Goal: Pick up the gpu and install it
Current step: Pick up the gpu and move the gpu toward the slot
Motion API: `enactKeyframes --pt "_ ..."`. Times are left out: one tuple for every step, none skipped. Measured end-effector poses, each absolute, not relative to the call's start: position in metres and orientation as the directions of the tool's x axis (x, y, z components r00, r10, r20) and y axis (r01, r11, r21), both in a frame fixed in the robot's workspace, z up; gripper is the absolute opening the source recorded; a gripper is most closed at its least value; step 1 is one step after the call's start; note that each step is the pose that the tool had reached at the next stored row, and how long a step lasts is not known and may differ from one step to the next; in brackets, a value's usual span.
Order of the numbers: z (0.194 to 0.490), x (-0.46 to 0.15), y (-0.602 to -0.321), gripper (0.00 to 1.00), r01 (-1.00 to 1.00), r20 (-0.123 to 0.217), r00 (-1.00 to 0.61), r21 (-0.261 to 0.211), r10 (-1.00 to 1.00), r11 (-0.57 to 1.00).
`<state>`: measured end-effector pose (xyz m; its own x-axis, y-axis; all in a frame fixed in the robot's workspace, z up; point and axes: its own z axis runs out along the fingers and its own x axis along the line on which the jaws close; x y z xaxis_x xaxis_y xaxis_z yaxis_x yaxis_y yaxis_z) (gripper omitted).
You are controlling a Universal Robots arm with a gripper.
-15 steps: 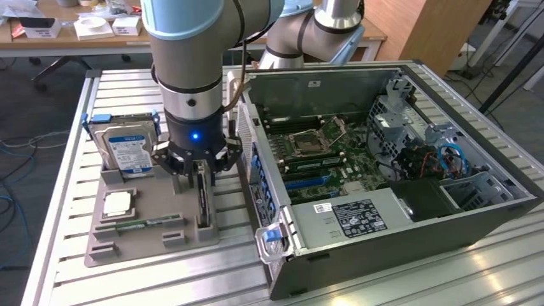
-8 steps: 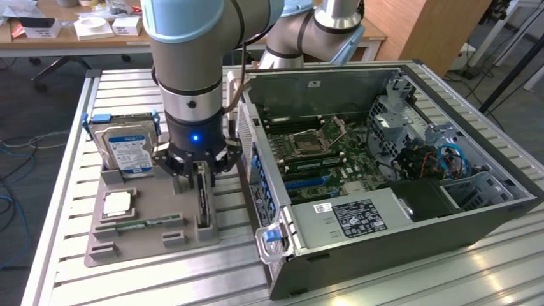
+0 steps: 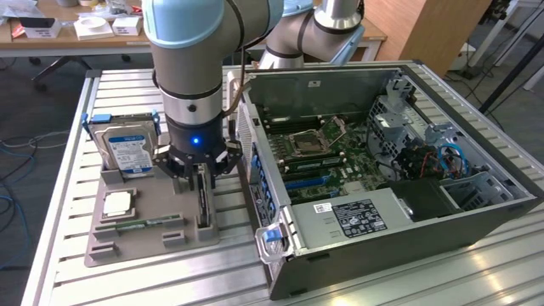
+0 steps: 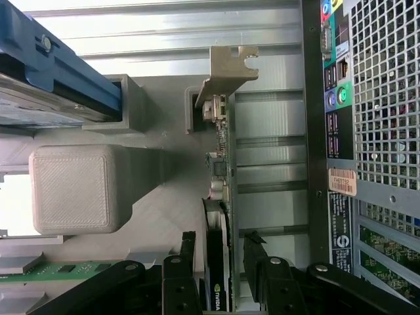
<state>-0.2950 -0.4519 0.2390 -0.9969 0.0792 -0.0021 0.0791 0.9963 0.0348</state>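
Note:
The gpu point(image 3: 204, 209) stands on edge in a slot of the grey holder tray point(image 3: 144, 245), which lies at the exterior view's left of the open computer case. In the wrist view the gpu point(image 4: 222, 164) shows edge-on, with its pale tan bracket point(image 4: 230, 69) at the far end. My gripper point(image 3: 200, 180) hangs straight over the card. Its black fingers point(image 4: 188, 259) stand one on each side of the gpu with a small gap on either side, so the gripper point(image 4: 218, 262) is open around the card.
The open computer case point(image 3: 476, 210) with its motherboard point(image 3: 332, 159) lies at the exterior view's right, its rear panel point(image 4: 380, 98) close beside the tray. On the tray are a silver hard drive point(image 3: 127, 150), a processor point(image 3: 118, 203) and a green memory stick point(image 3: 140, 224).

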Motion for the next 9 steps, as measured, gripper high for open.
enactKeyframes --pt "0.239 -0.2951 -0.4518 0.43 0.079 -0.002 -0.997 0.035 0.079 0.996" --pt "0.2389 -0.2951 -0.4518 0.43 0.079 -0.002 -0.997 0.035 0.079 0.996" --pt "0.2386 -0.2954 -0.4518 0.43 0.079 -0.002 -0.997 0.035 0.079 0.996" --pt "0.2385 -0.2959 -0.4518 0.43 0.079 -0.002 -0.997 0.035 0.079 0.996" --pt "0.2385 -0.2961 -0.4518 0.43 0.079 -0.002 -0.997 0.035 0.079 0.996" --pt "0.2385 -0.2962 -0.4518 0.43 0.079 -0.002 -0.997 0.035 0.079 0.996" --pt "0.2385 -0.2962 -0.4518 0.43 0.079 -0.002 -0.997 0.035 0.079 0.996" --pt "0.2384 -0.2962 -0.4519 0.43 0.079 -0.002 -0.997 0.035 0.079 0.996" --pt "0.2376 -0.2965 -0.4518 0.43 0.079 -0.002 -0.997 0.035 0.079 0.996"
